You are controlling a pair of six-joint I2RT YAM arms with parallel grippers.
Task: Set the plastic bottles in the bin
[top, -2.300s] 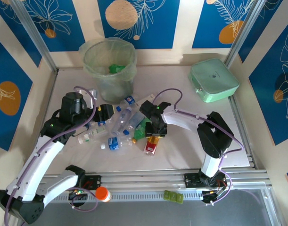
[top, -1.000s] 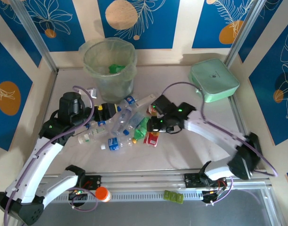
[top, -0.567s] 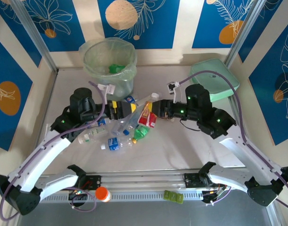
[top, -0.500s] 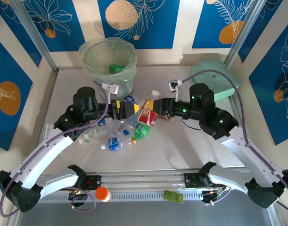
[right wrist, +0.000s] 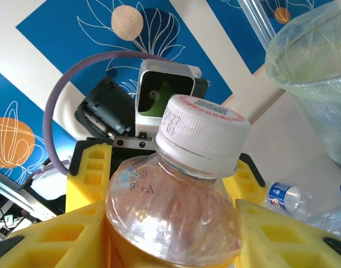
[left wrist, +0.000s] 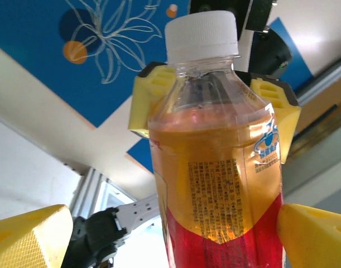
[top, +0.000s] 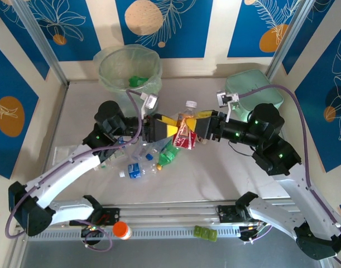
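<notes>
The pale worktop (top: pixel 226 173) is enclosed by blue patterned walls (top: pixel 176 28). At its far left the bin (top: pixel 115 84), tall, round and translucent green, is stood upright, and one green bottle (top: pixel 138 81) is seen lying inside it. A mint-green case (top: pixel 243 88) is set at the far right, partly covered by the right arm (top: pixel 276 156). That arm and the left arm (top: pixel 75 167) are brought together over the middle of the worktop. A heap of plastic bottles (top: pixel 143 155), mostly clear with blue caps, is spread on the worktop just in front of the bin. The orange-red bottle (top: pixel 185 133) is held raised above that heap, between the two pincers, near the bin but outside it. The right pincer (top: pixel 199 127) is clenched on its shoulder, just under the white cap (top: pixel 190 104). The left pincer (top: pixel 174 128) is released: its yellow fingers (left wrist: pixel 28 237) are spread wide to either side of the bottle's lower body, and whether the label is touched cannot be told
</notes>
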